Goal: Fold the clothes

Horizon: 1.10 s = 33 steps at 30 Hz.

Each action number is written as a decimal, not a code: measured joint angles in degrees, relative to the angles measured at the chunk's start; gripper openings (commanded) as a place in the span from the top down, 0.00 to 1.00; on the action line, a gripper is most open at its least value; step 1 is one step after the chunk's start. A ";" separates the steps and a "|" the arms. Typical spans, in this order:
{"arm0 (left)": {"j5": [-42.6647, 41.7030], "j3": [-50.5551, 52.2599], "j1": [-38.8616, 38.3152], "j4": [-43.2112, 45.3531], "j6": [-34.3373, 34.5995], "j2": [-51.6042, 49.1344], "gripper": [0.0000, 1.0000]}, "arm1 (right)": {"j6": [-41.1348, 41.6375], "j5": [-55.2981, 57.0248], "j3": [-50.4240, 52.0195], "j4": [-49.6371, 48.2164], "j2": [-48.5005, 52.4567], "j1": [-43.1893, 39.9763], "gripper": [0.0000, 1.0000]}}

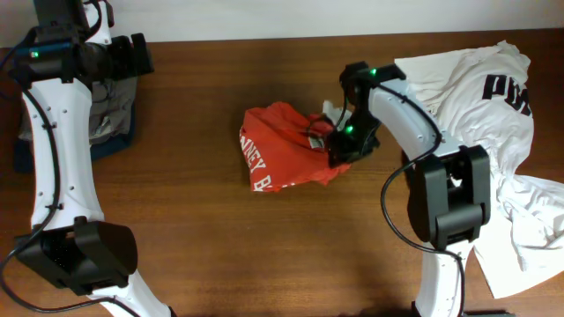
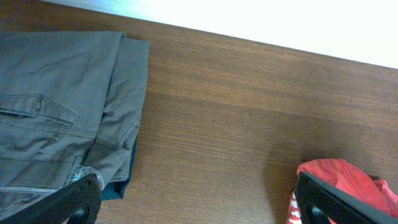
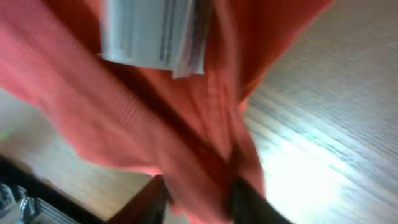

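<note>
A red-orange T-shirt (image 1: 282, 151) with white lettering lies bunched in the middle of the table. My right gripper (image 1: 339, 141) is at its right edge. In the right wrist view, blurred red cloth (image 3: 186, 124) and a white care label (image 3: 152, 31) fill the frame, and the cloth hangs between the parted fingers of the right gripper (image 3: 199, 200). A white T-shirt (image 1: 480, 97) with black letters lies spread at the right. My left gripper (image 1: 134, 57) hovers open at the far left, with nothing between the fingers of the left gripper (image 2: 199, 202). The red T-shirt (image 2: 348, 177) shows behind its right finger (image 2: 329, 202).
Folded grey trousers (image 2: 56, 112) lie on a dark blue garment at the table's far left (image 1: 110, 114), under the left arm. The white T-shirt lies on the table beside the right arm. Bare wood (image 1: 194, 220) lies in front.
</note>
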<state>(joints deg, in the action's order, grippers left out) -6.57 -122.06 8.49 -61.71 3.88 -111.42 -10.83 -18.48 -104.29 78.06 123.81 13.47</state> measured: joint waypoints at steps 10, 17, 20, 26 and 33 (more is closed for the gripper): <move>0.02 0.00 0.00 -0.04 -1.95 0.00 0.01 | 1.73 -1.31 -19.74 -2.93 -0.61 0.66 0.45; 0.00 0.00 0.00 -0.02 -2.36 0.00 0.01 | 12.81 -1.68 -16.15 -13.07 2.32 7.58 0.61; 0.02 0.00 0.00 -0.04 -2.36 0.00 0.01 | 17.59 0.50 -14.62 -15.54 4.57 10.69 0.62; 0.02 0.00 0.00 -0.07 -2.38 0.00 0.01 | 28.74 5.77 -13.60 -17.75 7.19 14.51 0.61; 0.02 0.00 0.00 -0.11 -2.38 0.00 0.01 | 35.80 11.21 -13.60 -21.66 7.19 14.64 0.60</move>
<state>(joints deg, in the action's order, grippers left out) -6.55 -122.06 8.49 -61.82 1.50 -111.42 24.97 -7.27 -117.89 56.40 131.00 28.12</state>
